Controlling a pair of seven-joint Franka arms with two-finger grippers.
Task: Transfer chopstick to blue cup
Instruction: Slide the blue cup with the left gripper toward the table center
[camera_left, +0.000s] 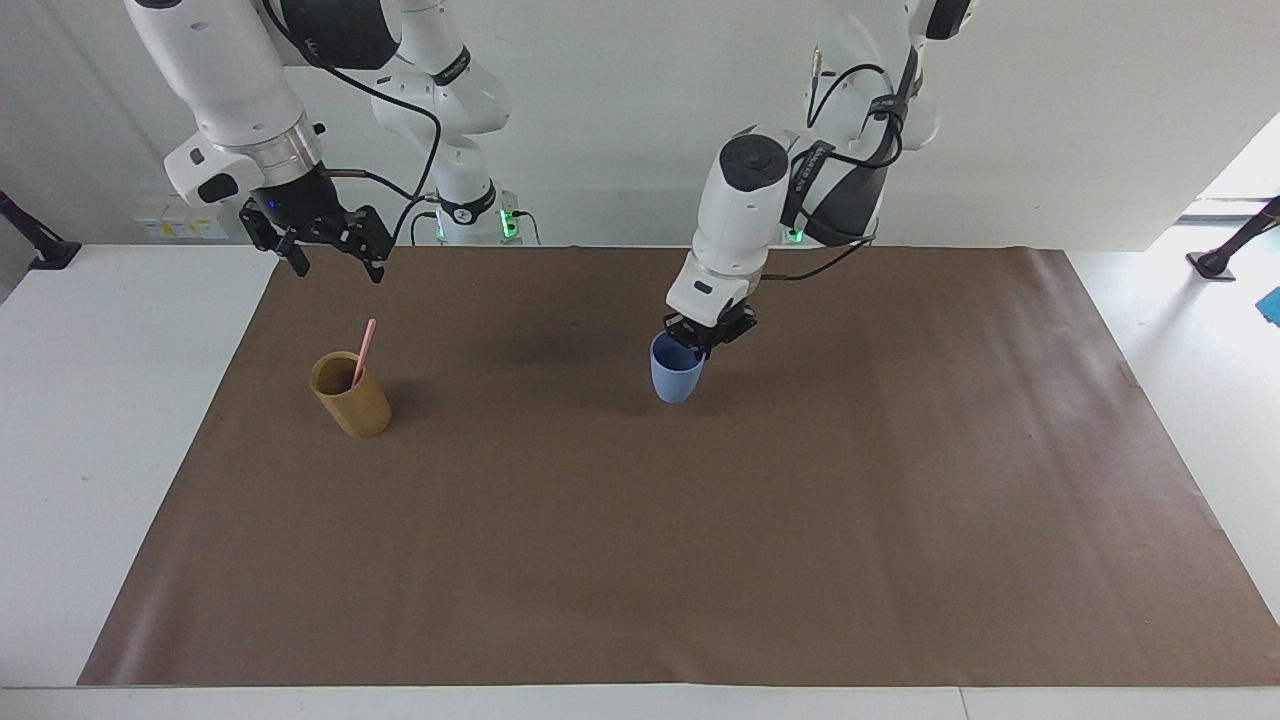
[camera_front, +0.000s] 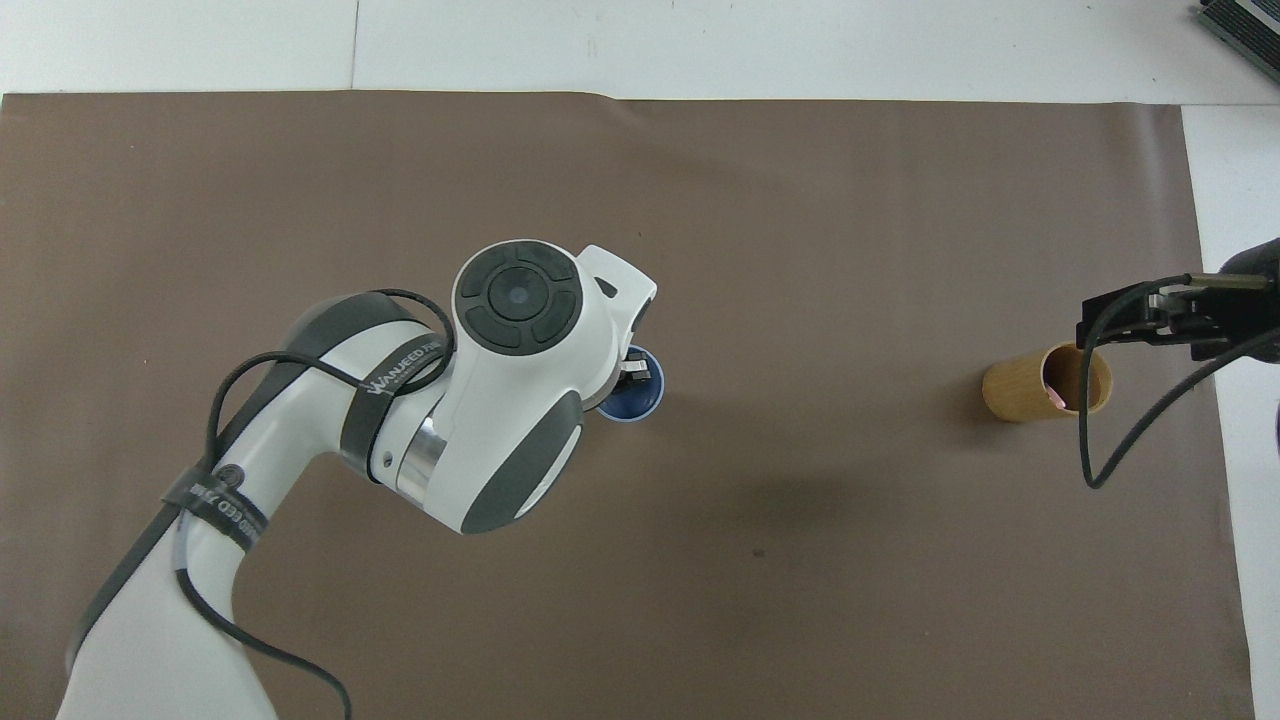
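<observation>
The periwinkle blue cup is upright over the middle of the brown mat, and whether its base touches the mat I cannot tell. My left gripper is shut on its rim, one finger inside the cup. A pale pink chopstick leans in the tan bamboo cup at the right arm's end of the table. My right gripper hangs open above that cup and holds nothing.
A brown mat covers most of the white table. The left arm's wrist and forearm hide part of the mat in the overhead view. A loose black cable hangs from the right arm beside the tan cup.
</observation>
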